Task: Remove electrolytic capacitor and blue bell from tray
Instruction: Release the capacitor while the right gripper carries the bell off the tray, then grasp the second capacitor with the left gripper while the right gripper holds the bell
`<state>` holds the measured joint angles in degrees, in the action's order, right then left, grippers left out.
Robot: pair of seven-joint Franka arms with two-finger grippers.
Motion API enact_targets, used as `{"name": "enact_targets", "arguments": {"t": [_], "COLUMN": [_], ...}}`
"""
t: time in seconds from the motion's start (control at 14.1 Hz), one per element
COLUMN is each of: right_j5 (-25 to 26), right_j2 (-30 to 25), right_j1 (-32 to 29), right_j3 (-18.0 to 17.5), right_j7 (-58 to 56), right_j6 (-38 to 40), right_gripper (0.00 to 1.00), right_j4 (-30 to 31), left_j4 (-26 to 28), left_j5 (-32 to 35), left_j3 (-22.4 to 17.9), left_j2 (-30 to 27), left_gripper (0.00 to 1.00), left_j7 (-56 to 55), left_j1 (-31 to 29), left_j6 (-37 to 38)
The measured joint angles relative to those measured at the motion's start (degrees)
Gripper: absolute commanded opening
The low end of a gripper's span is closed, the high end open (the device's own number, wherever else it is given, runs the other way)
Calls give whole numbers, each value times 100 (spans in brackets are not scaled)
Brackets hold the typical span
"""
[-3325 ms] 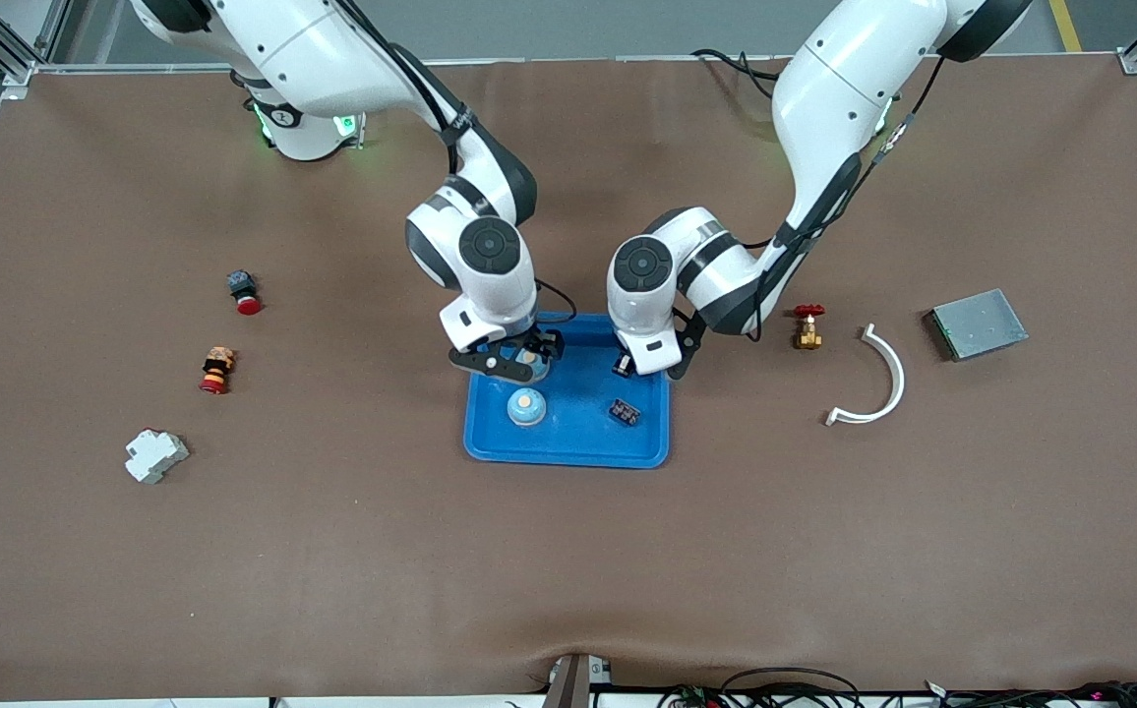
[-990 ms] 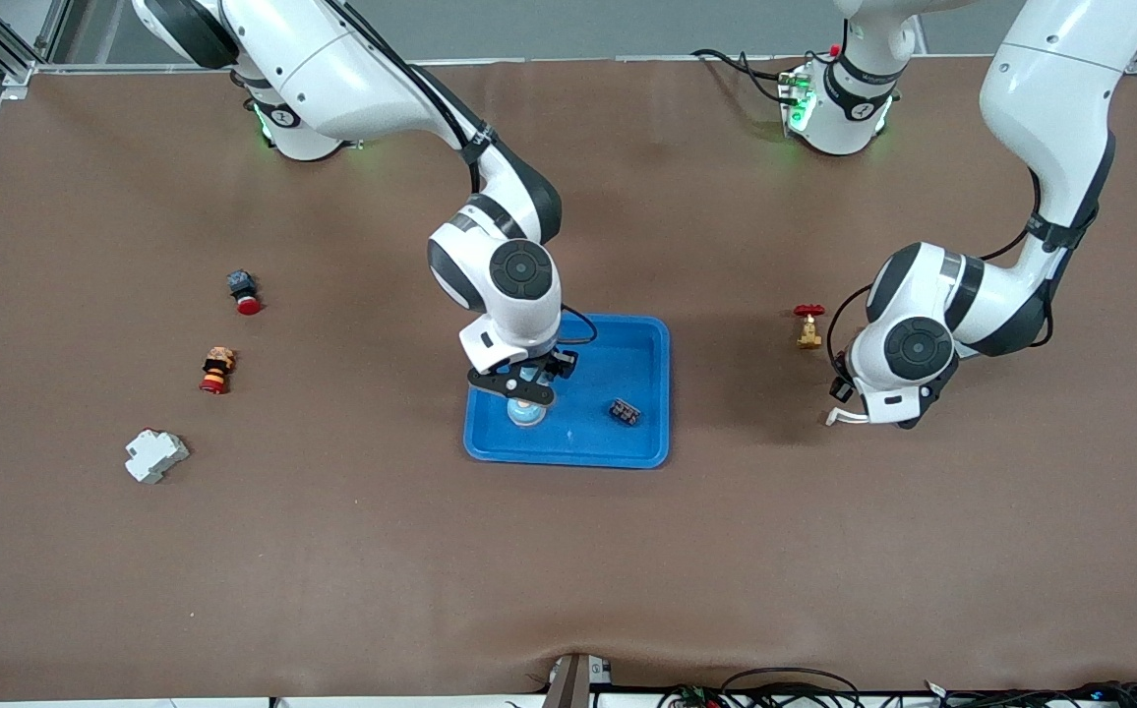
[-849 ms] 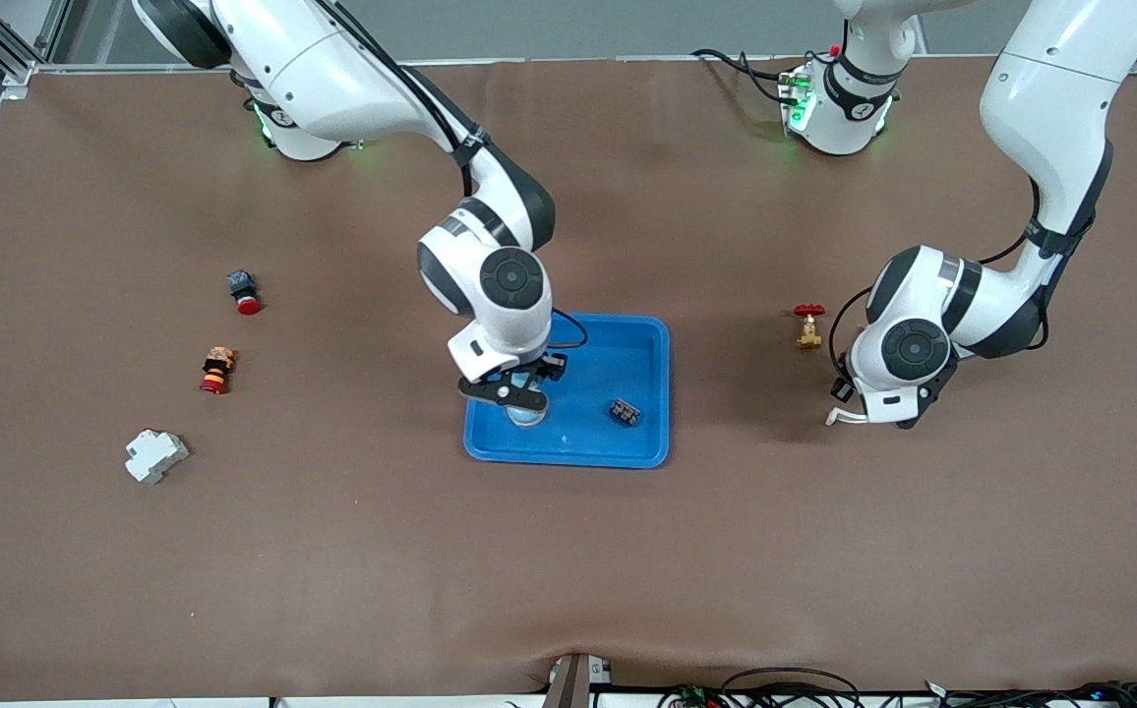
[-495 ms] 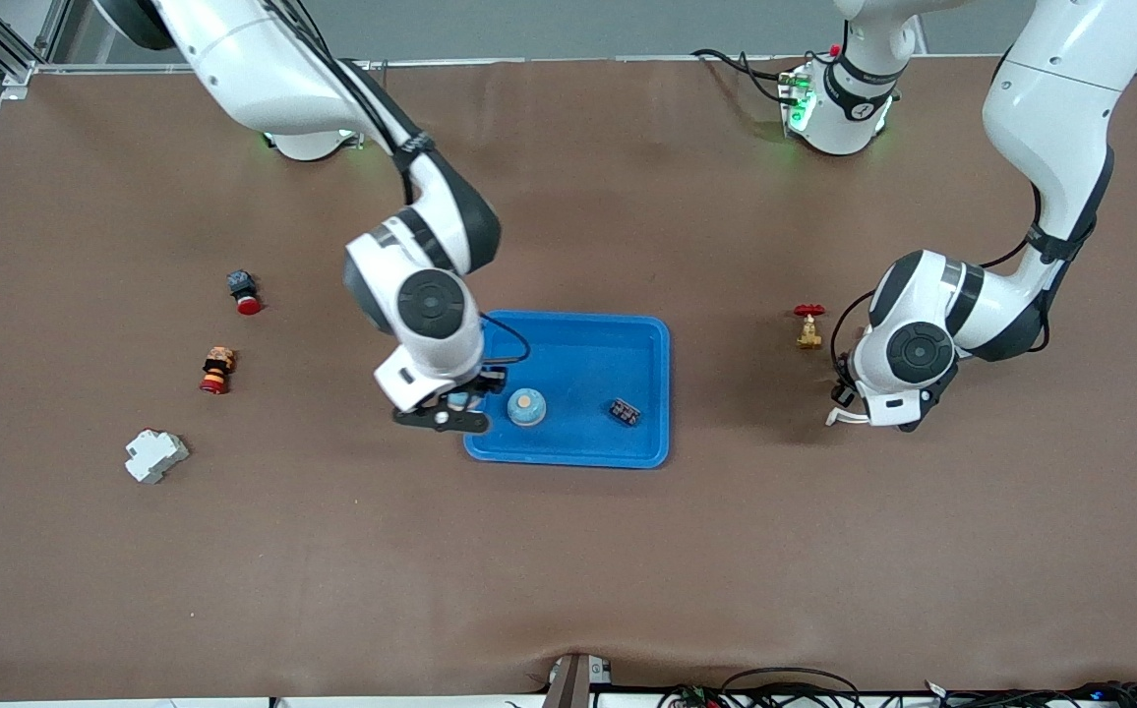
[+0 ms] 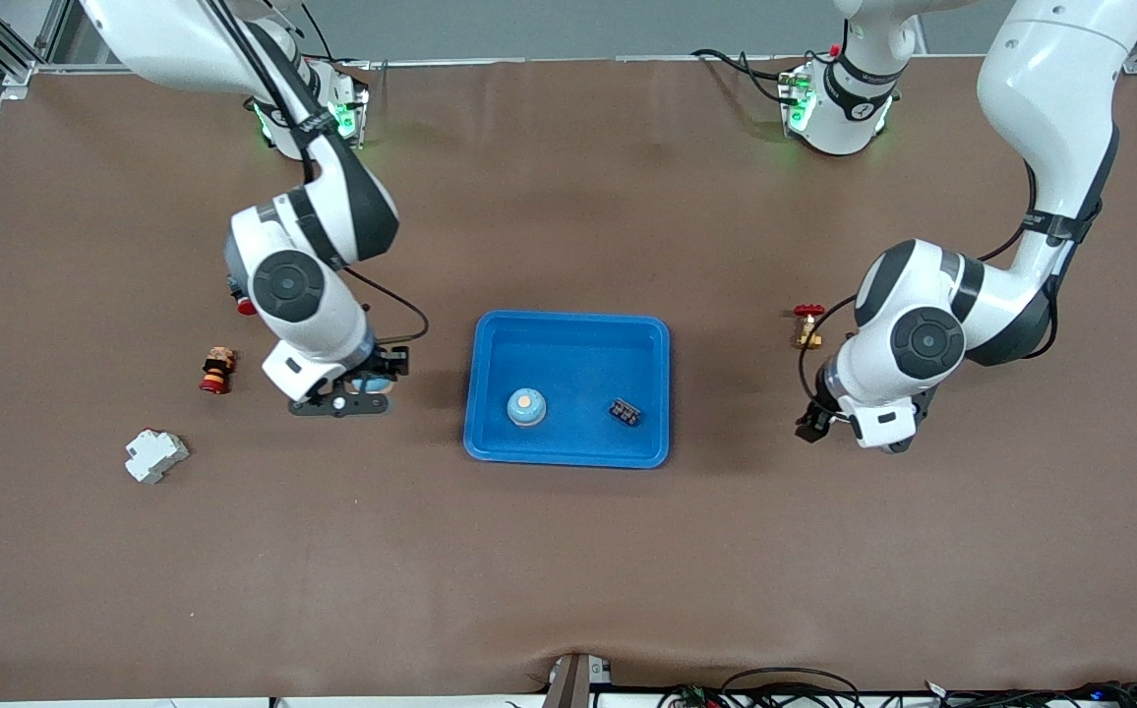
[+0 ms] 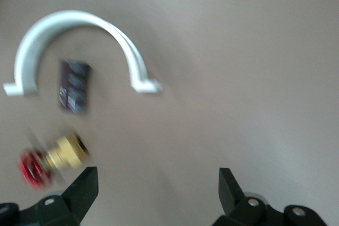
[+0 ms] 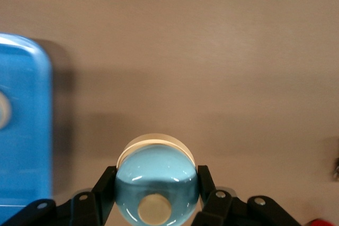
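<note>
Blue bell [image 7: 155, 182]: clamped in right gripper [image 7: 155, 197], seen by right wrist and front views.
Capacitor [image 6: 74, 86]: on the table, released; left gripper [image 6: 159, 191] fingers apart.
Tray [image 5: 568, 334]: front view centre.

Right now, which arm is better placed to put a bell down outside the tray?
Right. Its end effector is shut on a bell over the table beside the tray. The left end effector is open and empty by the clamp.

The front camera looks down from high across the brown cloth-covered surface [image 5: 568, 551], facing both bases. The 2 wrist cameras look close down. The right wrist and front views share the shallow bright blue rectangular plastic tray [image 7: 21, 130] [image 5: 568, 339].
</note>
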<state>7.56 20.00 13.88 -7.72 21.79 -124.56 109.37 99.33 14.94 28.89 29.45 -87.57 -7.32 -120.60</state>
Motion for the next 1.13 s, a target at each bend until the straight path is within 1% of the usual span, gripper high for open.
{"name": "enact_targets", "arguments": {"t": [0.21,0.35,0.5,0.57,0.64,0.78,0.92,0.99,1.13], "right_j5": [-2,-3,-4,-4,-4,-4,-5,-5,-5], "right_j2": [-280,-391,-432,-437,-440,-443,-444,-443,-443], "right_j1": [-404,-622,-850,-955,-1043,-1166,-1254,-1282,-1302], "right_j3": [-1,-1,-1,-1,0,-1,-1,-1,-2], "right_j7": [-577,-892,-1212,-1339,-1435,-1588,-1677,-1688,-1692], "right_j6": [-567,-1019,-1394,-1496,-1549,-1700,-1911,-1993,-2143], "right_gripper": [0,0,0,0,0,0,0,0,0], "right_j4": [740,1197,1551,1658,1730,1852,1998,2065,2178], "left_j4": [-558,-905,-1222,-1309,-1366,-1430,-1486,-1508,-1531], "left_j5": [-67,-35,185,298,375,420,420,420,420], "left_j3": [7,-16,-156,-275,-417,-777,-1070,-1127,-1144], "left_j2": [156,533,1008,1228,1427,1710,1843,1873,1893], "left_gripper": [100,100,100,93,88,89,83,82,73], "left_j7": [-739,-832,-877,-899,-900,-898,-902,-932,-1039], "left_j1": [707,1162,1654,1879,2092,2539,2927,3034,3113], "left_j6": [70,34,-203,-449,-701,-981,-1037,-1056,-1076]}}
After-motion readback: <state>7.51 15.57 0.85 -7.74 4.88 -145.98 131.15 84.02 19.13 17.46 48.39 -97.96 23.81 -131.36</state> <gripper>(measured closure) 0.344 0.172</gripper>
